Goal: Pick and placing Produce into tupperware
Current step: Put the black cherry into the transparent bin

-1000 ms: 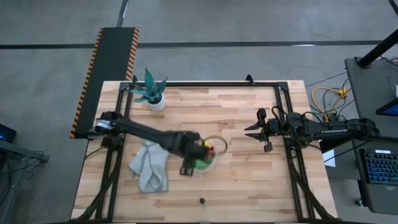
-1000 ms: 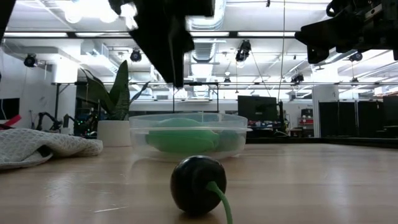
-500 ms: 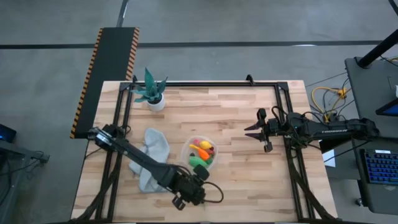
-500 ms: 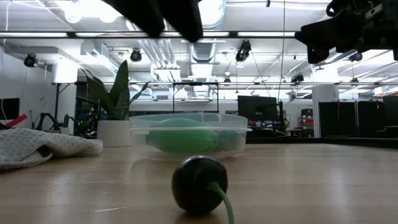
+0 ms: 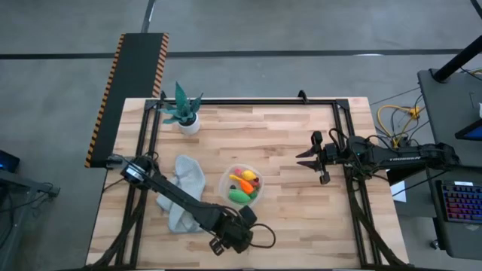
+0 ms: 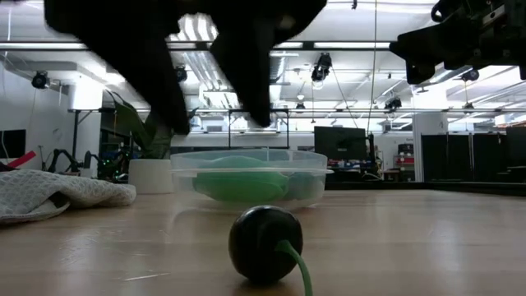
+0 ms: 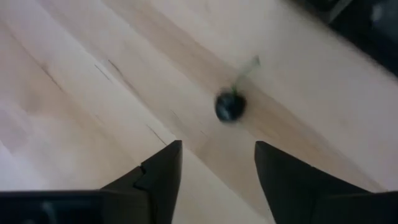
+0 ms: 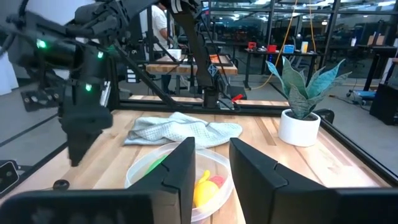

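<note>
— High view first: where does everything sit?

— Tupperware rests near the middle of the bench, already carrying a yellow lemon, an orange carrot, a red piece and a green oval. One dark brown piece with a thin green stalk is left out, down at six o'clock of the container, near the bench's front edge. From above the arm covers it.

— And the left tool?

— The left tool hangs just over that dark piece, fingers clearly apart, nothing between them. From its wrist the piece lies ahead of the gap, not yet inside it.

— So which step is this?

— I'd call it the approach for the last pick. Next it needs to line the gap up over the piece, drop to the wood, and close gently; it's small and round, so it could roll away.

— The right side?

— The right tool waits at three o'clock of the container, well apart from it, its fingers narrowly parted and empty. A cloth lies at nine o'clock, a potted plant at eleven.
</note>
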Robot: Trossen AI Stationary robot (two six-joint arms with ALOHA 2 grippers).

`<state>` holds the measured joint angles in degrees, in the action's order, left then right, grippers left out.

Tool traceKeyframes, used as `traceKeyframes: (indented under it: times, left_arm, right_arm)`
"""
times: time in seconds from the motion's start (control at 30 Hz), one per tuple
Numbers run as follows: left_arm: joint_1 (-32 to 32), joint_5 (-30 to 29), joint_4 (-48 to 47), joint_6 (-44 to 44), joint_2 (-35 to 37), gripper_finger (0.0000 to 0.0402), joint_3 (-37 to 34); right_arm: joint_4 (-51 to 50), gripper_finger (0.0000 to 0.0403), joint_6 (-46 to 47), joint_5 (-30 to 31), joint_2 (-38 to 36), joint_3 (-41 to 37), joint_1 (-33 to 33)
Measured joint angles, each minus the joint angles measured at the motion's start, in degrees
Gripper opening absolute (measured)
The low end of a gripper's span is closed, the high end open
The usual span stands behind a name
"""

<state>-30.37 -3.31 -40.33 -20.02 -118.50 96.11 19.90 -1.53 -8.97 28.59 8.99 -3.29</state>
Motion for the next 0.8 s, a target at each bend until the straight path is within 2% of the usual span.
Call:
traceKeyframes:
  times: [0.23, 0.57, 0.8]
  left_arm:
    - [-0.02, 0.26, 4.35, -0.35, 0.07, 0.0238, 0.28]
    - [-0.35, 0.04, 5.14, -3.78, -3.87, 0.0242, 1.20]
    - [-0.44, 3.96, 5.56, -3.31, -6.66, 0.0242, 0.95]
  right_arm:
    - [0.00, 0.0098, 0.01, 0.00, 0.01, 0.00, 0.00]
    - [-0.27, 0.0095, 0.01, 0.00, 0.03, 0.00, 0.01]
    - [-0.48, 0.0097, -0.01, 0.00, 0.07, 0.00, 0.02]
